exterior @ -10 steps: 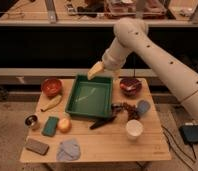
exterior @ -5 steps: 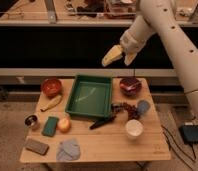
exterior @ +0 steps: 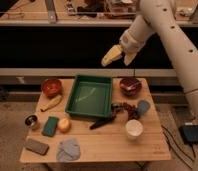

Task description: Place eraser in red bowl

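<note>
The eraser [exterior: 36,146], a flat grey-brown block, lies at the front left corner of the wooden table [exterior: 107,145]. The red bowl [exterior: 51,87], bright orange-red, stands at the back left, beside the green tray [exterior: 72,102]. My gripper [exterior: 120,59] hangs high above the table's back edge, over the gap between the tray and a maroon bowl [exterior: 130,85]. Its pale yellow fingers [exterior: 112,56] point down and to the left, spread open with nothing between them. It is far from both the eraser and the red bowl.
A banana [exterior: 51,103], a teal pad [exterior: 50,126], an orange fruit [exterior: 64,124], a small dark can [exterior: 31,120] and a blue-grey cloth [exterior: 68,149] crowd the left side. A black tool [exterior: 101,122], a blue cup [exterior: 143,106] and a white cup [exterior: 134,128] sit to the right.
The arm has swung up and to the right, from over the tray's back edge to high above the table's back. The gripper stays open; nothing on the table has moved.
</note>
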`<state>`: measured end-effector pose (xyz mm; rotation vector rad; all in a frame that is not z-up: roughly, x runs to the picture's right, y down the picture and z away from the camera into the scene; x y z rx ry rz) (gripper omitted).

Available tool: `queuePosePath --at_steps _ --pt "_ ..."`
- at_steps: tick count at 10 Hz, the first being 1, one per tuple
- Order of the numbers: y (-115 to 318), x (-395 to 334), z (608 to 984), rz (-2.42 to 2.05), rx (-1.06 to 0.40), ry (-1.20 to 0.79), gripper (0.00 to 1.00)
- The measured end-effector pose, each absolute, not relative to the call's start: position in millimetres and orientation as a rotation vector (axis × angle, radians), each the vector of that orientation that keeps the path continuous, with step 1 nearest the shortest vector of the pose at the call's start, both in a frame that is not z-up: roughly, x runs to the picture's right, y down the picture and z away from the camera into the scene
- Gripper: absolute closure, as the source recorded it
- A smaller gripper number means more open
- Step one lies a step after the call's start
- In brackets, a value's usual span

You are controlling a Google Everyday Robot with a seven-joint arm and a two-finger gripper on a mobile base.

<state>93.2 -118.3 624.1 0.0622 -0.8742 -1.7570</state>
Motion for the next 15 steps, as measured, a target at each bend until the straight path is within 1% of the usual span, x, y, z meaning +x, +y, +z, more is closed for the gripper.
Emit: queuePosePath --at_steps 4,10,15 --pt "-116 90 622 -1.784 0.063 -0.886 0.20" --pt "-64 50 591 -1.975 0.068 -0.928 0.20" --pt "-18 -1 582 -2.080 0.088 -0.947 0.20"
